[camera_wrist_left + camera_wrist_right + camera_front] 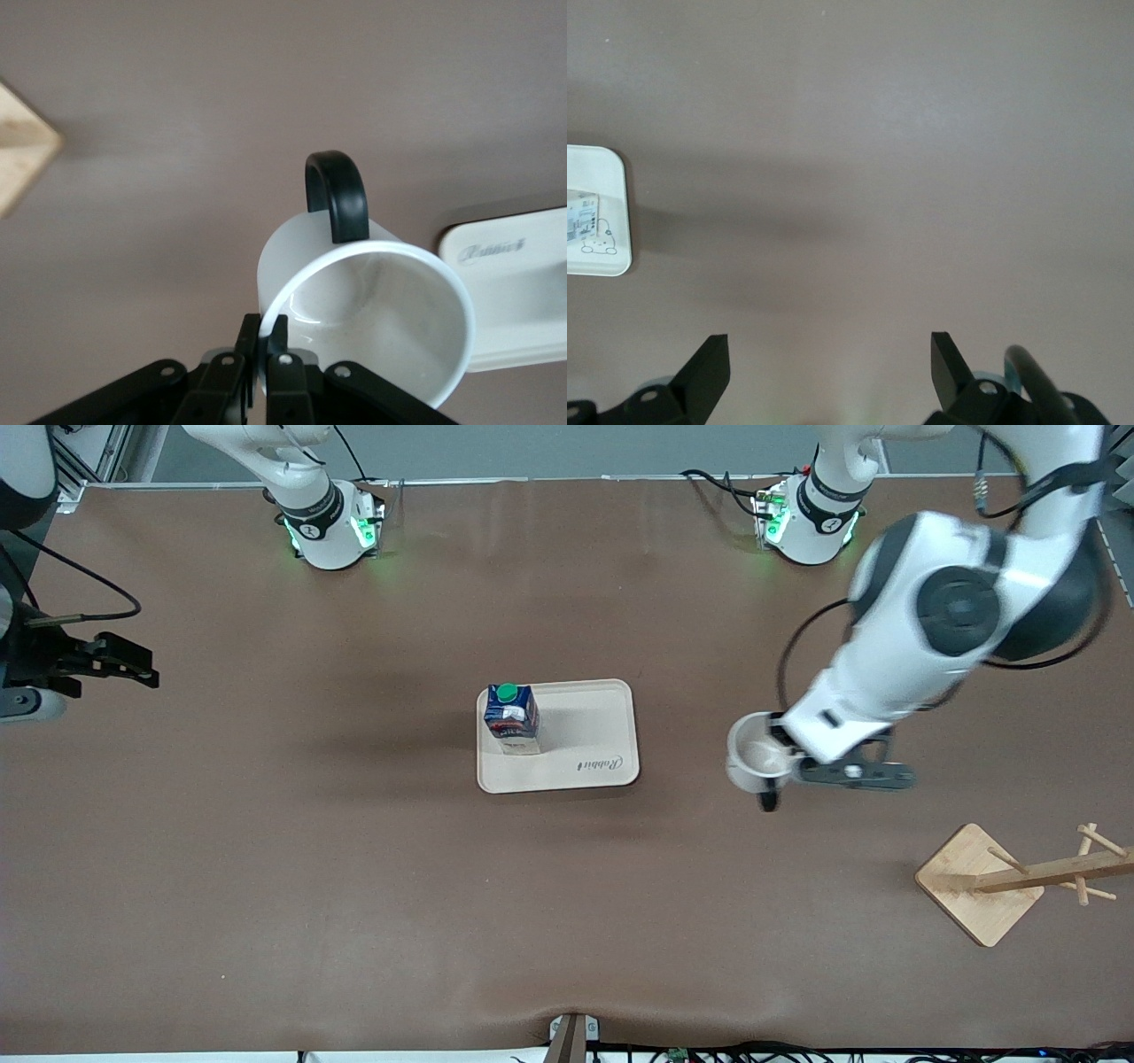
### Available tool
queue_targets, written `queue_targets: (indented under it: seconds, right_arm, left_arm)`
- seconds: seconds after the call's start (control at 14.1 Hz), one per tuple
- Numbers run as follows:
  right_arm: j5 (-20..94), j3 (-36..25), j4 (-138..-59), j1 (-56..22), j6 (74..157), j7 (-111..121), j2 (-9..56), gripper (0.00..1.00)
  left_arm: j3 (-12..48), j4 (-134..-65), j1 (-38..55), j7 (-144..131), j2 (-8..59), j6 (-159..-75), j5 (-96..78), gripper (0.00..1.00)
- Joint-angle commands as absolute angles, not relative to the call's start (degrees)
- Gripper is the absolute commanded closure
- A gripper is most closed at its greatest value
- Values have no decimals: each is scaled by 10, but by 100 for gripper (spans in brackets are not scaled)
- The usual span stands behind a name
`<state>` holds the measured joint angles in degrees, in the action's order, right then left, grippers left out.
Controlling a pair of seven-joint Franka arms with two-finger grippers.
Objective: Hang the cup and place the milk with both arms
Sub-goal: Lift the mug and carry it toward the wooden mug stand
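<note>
I see left gripper (780, 766) pinching the cup (753, 755) rim, aloft between tray (592, 735) and rack (1019, 879) | milk (511, 717) upright on tray | right gripper (133, 664) spread wide — waiting, well apart from tray

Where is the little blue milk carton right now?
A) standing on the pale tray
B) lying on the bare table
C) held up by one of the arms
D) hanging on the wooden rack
A: the milk carton stands upright on the tray, with no gripper touching it.
</note>
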<state>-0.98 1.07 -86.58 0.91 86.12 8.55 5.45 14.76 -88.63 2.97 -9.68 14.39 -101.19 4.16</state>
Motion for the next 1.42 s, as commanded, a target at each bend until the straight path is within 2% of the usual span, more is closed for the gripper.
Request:
queue_targets:
  seconds: [0.0,0.36,0.64,1.0,1.21,1.35]
  right_arm:
    - [-25,10,-854,-3,874,86,77,0]
    - [-22,8,-859,4,883,89,126,0]
    - [-4,11,-894,-2,884,77,123,0]
    - [93,11,-967,-22,891,-17,106,0]
    - [116,11,-1013,-72,928,-108,91,0]
    - [149,11,-1075,-101,995,-117,66,0]
  left_arm:
    - [153,-897,-39,22,105,-994,44,100]
    - [152,-887,-145,182,92,-998,45,100]
    - [151,-867,-198,280,111,-1021,44,100]
    - [151,-825,-231,355,156,-1055,27,100]
    - [151,-823,-241,359,170,-1076,20,100]
    - [150,-821,-249,367,178,-1086,19,100]
